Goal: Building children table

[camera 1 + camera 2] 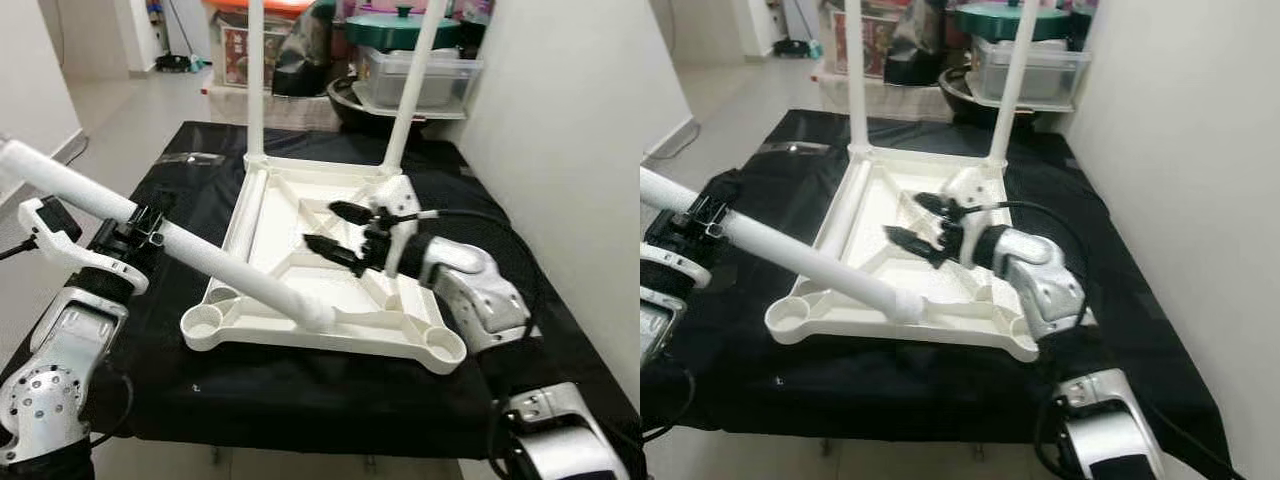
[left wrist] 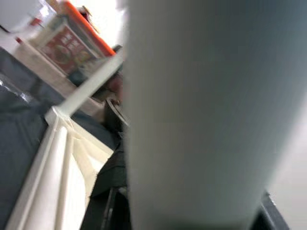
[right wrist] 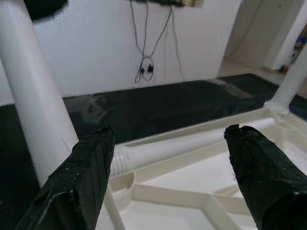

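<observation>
Upside down on the black-covered table (image 1: 300, 385) lies the white plastic children's tabletop (image 1: 300, 215), its ribbed underside facing up so that its corner sockets can receive legs; two legs (image 1: 255, 80) stand upright in the far corners, and two near sockets (image 1: 203, 322) are open. A third leg (image 1: 200, 252) slants across the frame, clamped in the left gripper (image 1: 140, 238), its tip resting on the near rail, apparently on its way to a socket. Over the tabletop's middle the right gripper (image 1: 340, 232) hovers, fingers spread apart and holding nothing.
</observation>
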